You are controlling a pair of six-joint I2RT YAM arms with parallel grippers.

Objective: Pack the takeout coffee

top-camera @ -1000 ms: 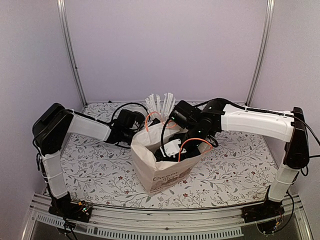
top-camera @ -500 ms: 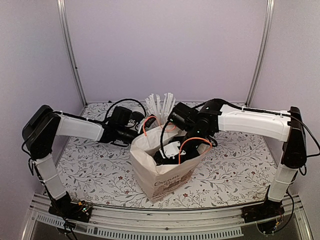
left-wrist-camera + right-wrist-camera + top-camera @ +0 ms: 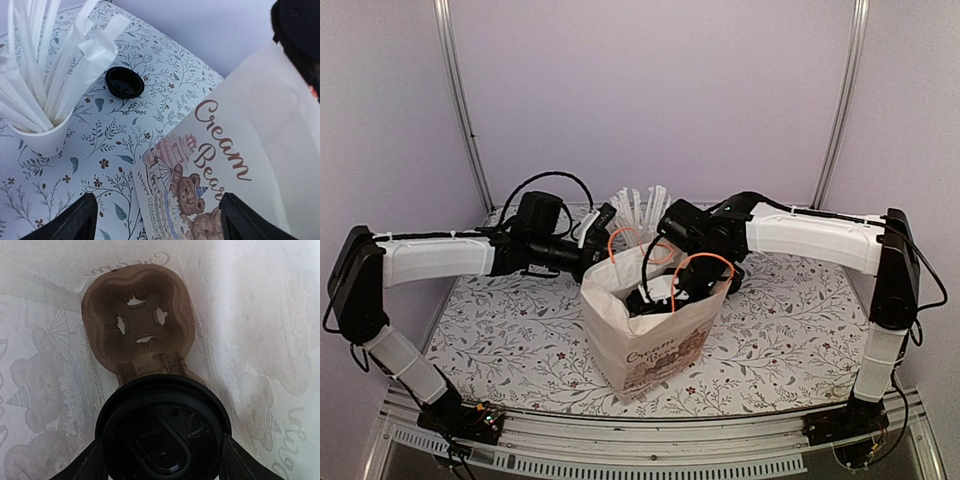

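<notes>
The right pincer (image 3: 162, 462) clasps the lidded takeout coffee (image 3: 162, 432), low centre of its wrist view, inside the paper bag (image 3: 265, 340). The pulp carrier (image 3: 137, 325) shows just above. Keep the cup upright, seat it fully, then let go gently. The left pincer (image 3: 157, 220) gapes empty outside.

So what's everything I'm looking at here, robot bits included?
table: one, white cloth with a leafy floral print, under everything
paper bag: one, white with brown Cream Bear print, upright and open mid-table
cup carrier: one, brown pulp, at the bottom of the bag
takeout coffee: one, black lid showing, inside the bag above the carrier
loose lid: one, black, on the table near the stick cup
stick cup: one, white, full of white wrapped sticks, behind the bag
left gripper: one, black, open and empty, beside the bag
right gripper: one, black, down in the bag, holding the coffee
</notes>
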